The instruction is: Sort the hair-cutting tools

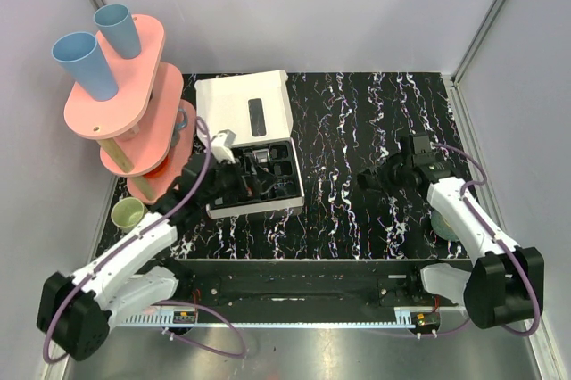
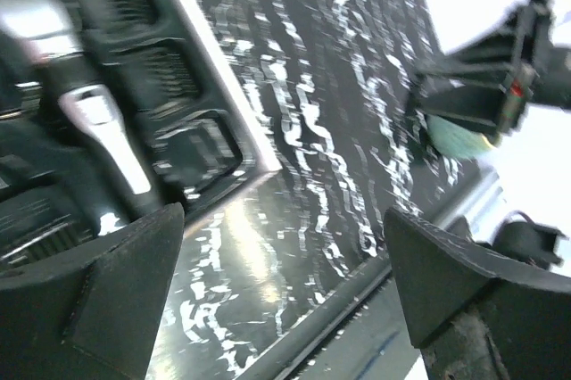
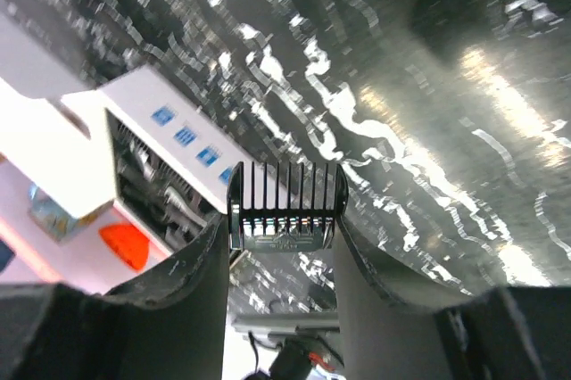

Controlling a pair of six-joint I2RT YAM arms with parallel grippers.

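A black comb attachment (image 3: 285, 206) is pinched between the fingers of my right gripper (image 3: 284, 237), teeth pointing away from the wrist. From above, that gripper (image 1: 368, 180) hangs over the middle of the dark marbled mat. The white cardboard box (image 1: 243, 105) lies open at the back left, and its black tray (image 1: 268, 191) holds more black pieces. In the left wrist view a slim clipper with a silver-grey head (image 2: 107, 121) lies in the tray beside comb attachments (image 2: 147, 77). My left gripper (image 1: 241, 182) hovers at the tray's near edge, jaws wide apart (image 2: 285, 291) with nothing between them.
A pale mint-green bowl (image 1: 443, 225) sits at the right edge, partly under my right arm. A pink tiered stand (image 1: 120, 77) with two blue cups (image 1: 85, 63) fills the back left. A pale green cup (image 1: 128, 212) stands near the left edge.
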